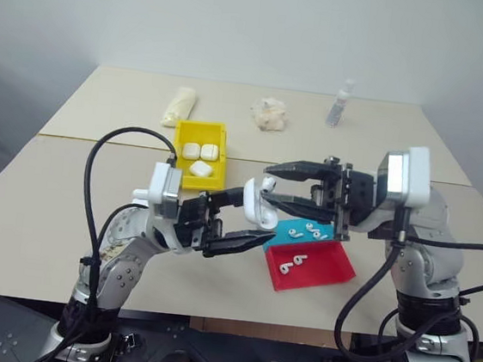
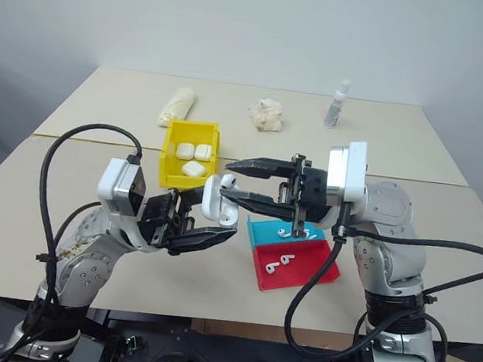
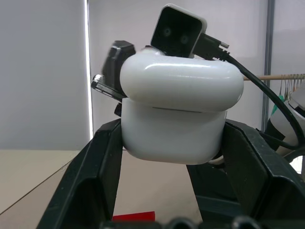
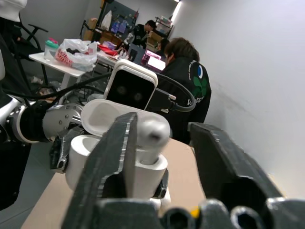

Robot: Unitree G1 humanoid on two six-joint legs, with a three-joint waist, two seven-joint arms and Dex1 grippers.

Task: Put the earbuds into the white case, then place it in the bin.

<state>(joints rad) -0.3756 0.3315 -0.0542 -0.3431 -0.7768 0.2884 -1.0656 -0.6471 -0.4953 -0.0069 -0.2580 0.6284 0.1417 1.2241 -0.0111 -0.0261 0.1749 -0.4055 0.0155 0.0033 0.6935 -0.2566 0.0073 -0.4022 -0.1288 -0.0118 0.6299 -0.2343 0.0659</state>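
Below the right pincer (image 1: 269, 184) lie the blue tray (image 1: 292, 230) and red tray (image 1: 326, 268), its jaws parted around an earbud (image 1: 267, 183) seated in the open case (image 1: 258, 210), which the left pincer (image 1: 255, 216) clamps.

Clear bottle (image 1: 339, 104) far right on table (image 1: 66, 206); crumpled wad (image 1: 268, 114) and pale roll (image 1: 179, 106) far centre-left; blue tray (image 1: 291, 232) touching red tray (image 1: 329, 272) near centre; people (image 4: 183, 76) behind
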